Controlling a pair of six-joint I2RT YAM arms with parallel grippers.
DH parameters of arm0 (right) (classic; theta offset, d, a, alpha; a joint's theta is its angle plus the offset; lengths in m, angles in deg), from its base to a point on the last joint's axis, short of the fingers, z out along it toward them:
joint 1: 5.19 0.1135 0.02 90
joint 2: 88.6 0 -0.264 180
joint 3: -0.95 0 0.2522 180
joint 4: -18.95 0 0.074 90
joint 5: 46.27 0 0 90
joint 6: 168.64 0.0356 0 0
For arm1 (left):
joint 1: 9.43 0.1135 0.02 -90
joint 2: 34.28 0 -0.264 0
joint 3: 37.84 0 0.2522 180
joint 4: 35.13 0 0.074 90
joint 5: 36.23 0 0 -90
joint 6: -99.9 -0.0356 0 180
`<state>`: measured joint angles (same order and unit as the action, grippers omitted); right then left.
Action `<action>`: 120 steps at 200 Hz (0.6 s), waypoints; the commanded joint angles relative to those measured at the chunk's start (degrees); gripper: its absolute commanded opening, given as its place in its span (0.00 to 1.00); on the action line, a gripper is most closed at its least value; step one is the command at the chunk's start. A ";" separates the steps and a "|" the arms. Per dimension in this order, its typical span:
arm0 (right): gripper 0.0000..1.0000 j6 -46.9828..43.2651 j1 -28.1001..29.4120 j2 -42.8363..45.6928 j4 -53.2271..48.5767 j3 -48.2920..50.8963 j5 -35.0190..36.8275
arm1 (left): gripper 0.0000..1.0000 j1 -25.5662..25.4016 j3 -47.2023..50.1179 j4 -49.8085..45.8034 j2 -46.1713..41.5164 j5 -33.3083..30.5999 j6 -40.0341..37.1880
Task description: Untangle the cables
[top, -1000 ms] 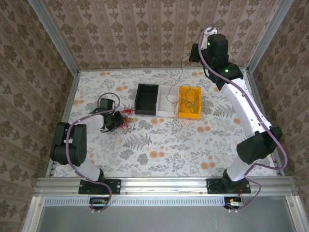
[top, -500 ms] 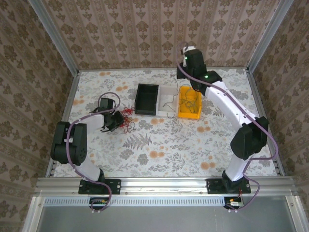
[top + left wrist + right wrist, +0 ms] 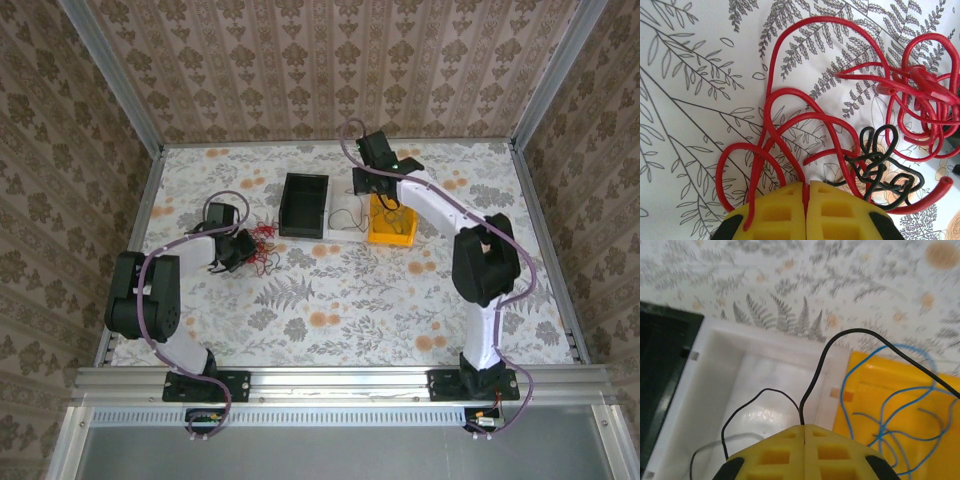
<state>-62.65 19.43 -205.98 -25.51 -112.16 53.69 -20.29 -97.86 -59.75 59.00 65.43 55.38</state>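
Observation:
A tangle of red cables (image 3: 805,112) lies on the patterned table, with a small knotted black cable (image 3: 880,167) to its right. My left gripper (image 3: 805,184) is shut on a red strand that runs between its yellow fingers; from above it sits at the tangle's (image 3: 262,243) left side (image 3: 243,250). My right gripper (image 3: 804,426) is shut on a thin black cable (image 3: 815,372) that loops over the white bin (image 3: 765,375). In the top view this gripper (image 3: 362,187) hangs over the white bin (image 3: 347,232), the black cable (image 3: 345,213) dangling into it.
A black bin (image 3: 304,205) stands left of the white one and a yellow bin (image 3: 392,235) to its right. Thin blue wire (image 3: 890,410) lies in the yellow bin (image 3: 865,390). Walls close the table at the back and sides.
My right arm has come down to above the white bin, carrying the thin black cable. The left arm and red tangle have not moved.

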 commanded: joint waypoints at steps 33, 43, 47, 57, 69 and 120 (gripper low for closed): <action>0.25 2.14 -0.10 -4.38 -5.50 -7.25 -3.78 | 0.00 -1.10 1.08 -4.09 1.83 1.08 0.06; 0.33 2.17 -0.10 -3.24 -4.98 -6.92 -3.70 | 0.00 -1.20 1.09 -4.17 1.67 1.15 -0.07; 0.36 2.17 -0.10 -2.66 -4.66 -6.56 -3.58 | 0.00 -1.19 1.08 -4.23 1.65 1.09 -0.16; 0.42 1.96 -0.09 -0.81 -3.42 -5.52 -3.24 | 0.00 -1.28 1.08 -4.27 1.60 1.17 -0.12; 0.46 1.78 -0.11 1.57 -2.06 -4.13 -2.30 | 0.00 -1.28 1.08 -4.27 1.66 1.40 -0.29; 0.50 0.64 -0.27 8.81 3.90 3.00 -1.26 | 0.00 -1.41 0.56 -4.27 2.56 2.20 -0.65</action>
<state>-61.03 19.43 -201.13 -25.07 -111.18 51.02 -20.33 -97.86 -59.75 59.00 65.56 55.33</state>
